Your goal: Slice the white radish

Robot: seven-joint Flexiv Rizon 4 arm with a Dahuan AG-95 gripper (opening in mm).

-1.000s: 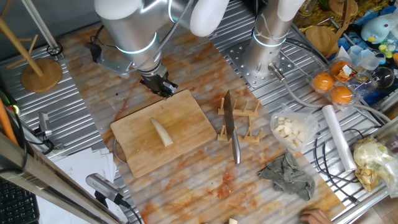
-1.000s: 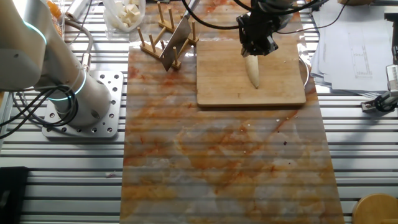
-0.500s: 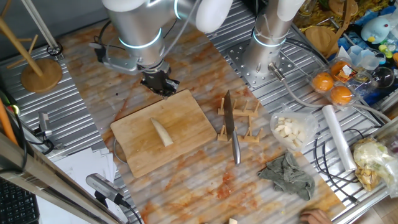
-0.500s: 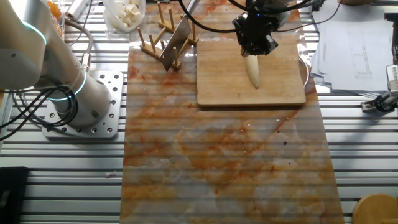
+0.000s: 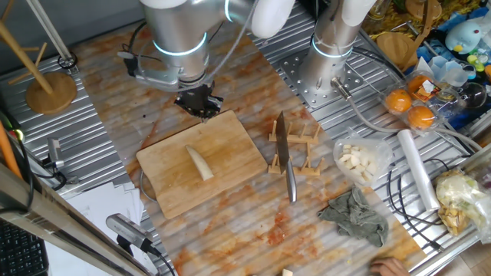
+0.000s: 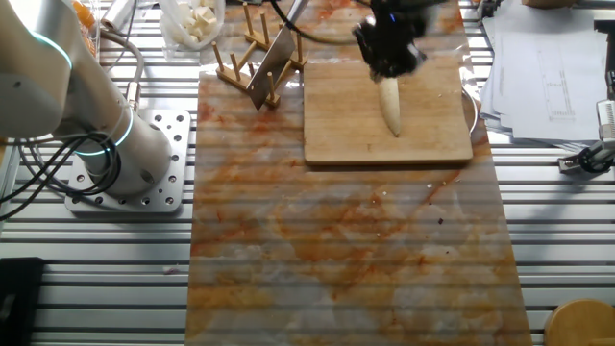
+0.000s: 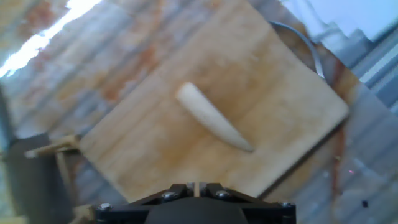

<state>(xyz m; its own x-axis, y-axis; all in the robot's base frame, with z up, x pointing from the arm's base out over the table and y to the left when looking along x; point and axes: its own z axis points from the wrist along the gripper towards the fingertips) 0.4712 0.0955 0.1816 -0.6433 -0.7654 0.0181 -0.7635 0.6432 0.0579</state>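
The white radish (image 5: 200, 162) (image 6: 389, 105) (image 7: 213, 124), a single tapered strip, lies flat near the middle of the wooden cutting board (image 5: 230, 138) (image 6: 432, 125) (image 7: 280, 93) on the stained counter (image 5: 253, 222) (image 6: 336, 240). The pincer (image 5: 199, 103) (image 6: 389, 58) (image 7: 194, 186) hangs over the board's far edge, apart from the radish and holding nothing; its fingers appear drawn together in the hand view. A knife (image 5: 285, 157) (image 6: 271, 65) rests in a small wooden rack (image 5: 303, 142) (image 6: 240, 58) just beside the board, with a bag of pale cubes (image 5: 359, 162) (image 6: 192, 19) further off.
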